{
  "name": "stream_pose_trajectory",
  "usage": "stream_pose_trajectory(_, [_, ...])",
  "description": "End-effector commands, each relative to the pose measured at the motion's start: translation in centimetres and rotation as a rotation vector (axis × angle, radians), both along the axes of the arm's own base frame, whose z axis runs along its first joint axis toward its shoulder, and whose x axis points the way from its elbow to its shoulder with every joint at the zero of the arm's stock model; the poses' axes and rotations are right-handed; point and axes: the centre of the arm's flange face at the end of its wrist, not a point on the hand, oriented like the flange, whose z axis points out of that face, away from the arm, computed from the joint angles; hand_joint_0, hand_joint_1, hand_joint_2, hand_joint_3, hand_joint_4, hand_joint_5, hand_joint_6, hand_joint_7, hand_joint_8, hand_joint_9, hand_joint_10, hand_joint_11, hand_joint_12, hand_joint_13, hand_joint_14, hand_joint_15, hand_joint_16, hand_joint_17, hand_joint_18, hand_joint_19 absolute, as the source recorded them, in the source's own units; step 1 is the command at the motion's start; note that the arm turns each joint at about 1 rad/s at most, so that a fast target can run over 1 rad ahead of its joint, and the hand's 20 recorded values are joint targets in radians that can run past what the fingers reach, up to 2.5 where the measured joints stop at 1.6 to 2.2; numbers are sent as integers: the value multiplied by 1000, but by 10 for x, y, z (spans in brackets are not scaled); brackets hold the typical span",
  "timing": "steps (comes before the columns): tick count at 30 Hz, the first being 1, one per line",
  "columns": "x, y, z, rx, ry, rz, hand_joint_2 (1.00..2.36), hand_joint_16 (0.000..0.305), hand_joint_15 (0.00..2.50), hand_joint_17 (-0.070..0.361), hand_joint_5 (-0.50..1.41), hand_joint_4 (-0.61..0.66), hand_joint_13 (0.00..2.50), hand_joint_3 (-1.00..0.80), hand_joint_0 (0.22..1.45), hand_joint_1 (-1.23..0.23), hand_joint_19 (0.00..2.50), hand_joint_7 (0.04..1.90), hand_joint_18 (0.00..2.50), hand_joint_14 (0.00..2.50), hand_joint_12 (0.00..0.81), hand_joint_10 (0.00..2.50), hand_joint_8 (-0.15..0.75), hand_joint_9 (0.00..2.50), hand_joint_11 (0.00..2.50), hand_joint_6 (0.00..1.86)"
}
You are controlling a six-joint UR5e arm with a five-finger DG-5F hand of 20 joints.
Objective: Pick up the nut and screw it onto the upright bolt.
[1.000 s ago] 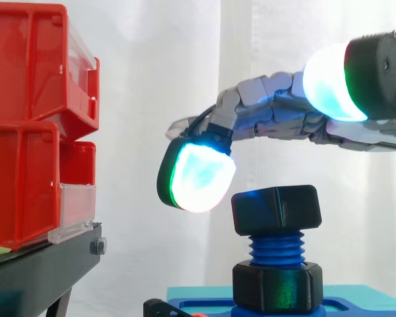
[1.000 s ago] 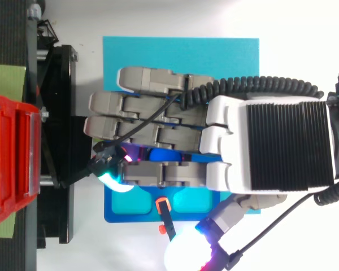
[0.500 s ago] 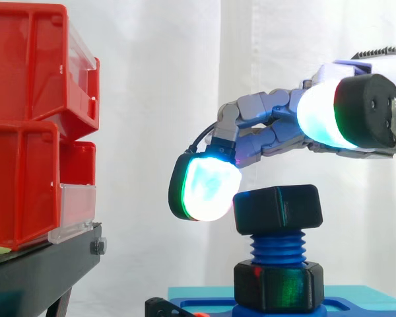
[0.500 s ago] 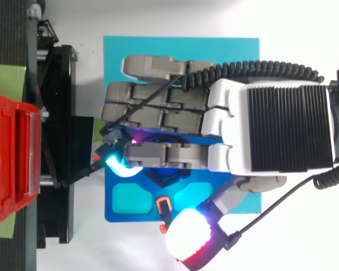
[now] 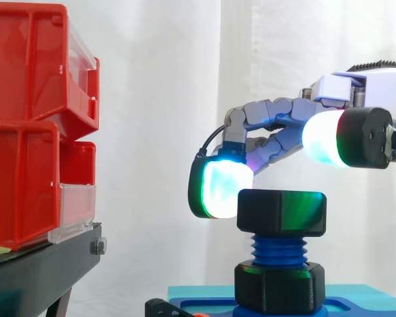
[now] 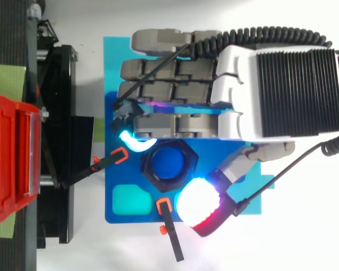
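Observation:
A black hex nut (image 5: pixel 282 212) sits on top of the upright blue bolt (image 5: pixel 278 249), whose blue end shows through the nut (image 6: pixel 168 162) from above. A second black nut (image 5: pixel 279 287) sits at the bolt's foot. My hand (image 6: pixel 237 96) lies beside the bolt, its fingers stretched leftward. One glowing fingertip (image 5: pixel 221 188) bends down against the top nut's upper left edge. The thumb pad (image 6: pixel 200 204) hangs near the nut's opposite side, higher up and apart from it. Nothing is gripped.
The bolt stands in a blue fixture plate (image 6: pixel 124 217) on a cyan mat (image 6: pixel 124 51). Two black clamps with orange tips (image 6: pixel 118 155) (image 6: pixel 164 206) lie on the plate. Red bins (image 5: pixel 33 132) on a black stand (image 6: pixel 56 141) stand to the left.
My hand has slid off the bolt toward the top view's upper edge, uncovering the nut. The bent fingertip came down to the nut's edge, the thumb swung closer, and the nut looks turned.

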Motion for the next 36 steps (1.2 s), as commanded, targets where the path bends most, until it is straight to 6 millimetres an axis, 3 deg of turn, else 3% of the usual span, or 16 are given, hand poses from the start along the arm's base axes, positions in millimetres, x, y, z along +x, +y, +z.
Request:
stream_pose_trajectory(1, [-1, -8, 1, -15, -7, -1, 1000, 21, 0, 48, 7, 201, 673, -500, 505, -187, 0, 1447, 389, 0, 219, 0, 248, 806, 0, 501])
stream_pose_trajectory(8, [-2, -19, 0, -19, -3, -6, 1000, 16, 0, 37, 45, 146, 799, -500, 518, -214, 0, 1506, 534, 0, 183, 0, 245, 960, 0, 503])
stream_pose_trajectory(15, [-3, -24, 0, -27, -6, 5, 1000, 11, 0, 24, 71, 92, 925, -500, 525, -241, 0, 1401, 664, 0, 135, 0, 229, 1245, 0, 544])
stream_pose_trajectory(19, [-4, -28, 1, -29, -6, 3, 1000, 12, 0, 27, 69, 113, 898, -500, 514, -225, 0, 1462, 643, 0, 148, 0, 241, 1237, 0, 501])
stream_pose_trajectory(21, [-1, -29, 7, -29, -23, 3, 1000, 14, 0, 31, 39, 155, 856, -500, 507, -215, 0, 1365, 591, 0, 156, 0, 236, 1181, 0, 503])
stream_pose_trajectory(22, [7, -30, 30, -33, -51, 27, 1000, 16, 0, 35, 17, 188, 816, -500, 503, -204, 0, 1271, 546, 0, 170, 0, 234, 1100, 0, 505])
stream_pose_trajectory(23, [7, -29, 31, -35, -47, 33, 1000, 18, 0, 40, -17, 234, 758, -500, 496, -193, 0, 1120, 495, 0, 184, 0, 229, 1007, 0, 505])
stream_pose_trajectory(27, [16, -28, 66, -42, -55, 61, 1000, 23, 0, 52, -84, 179, 641, -500, 482, -171, 0, 804, 388, 0, 210, 0, 212, 807, 0, 503])
stream_pose_trajectory(34, [20, -18, 71, -50, -62, 78, 1000, 28, 0, 64, -147, 144, 463, -500, 472, -127, 0, 625, 205, 0, 247, 0, 196, 594, 0, 501])
stream_pose_trajectory(36, [29, -6, 55, -42, -73, 88, 1000, 29, 0, 65, -152, 138, 429, -500, 471, -120, 0, 608, 156, 0, 256, 0, 191, 529, 0, 501])
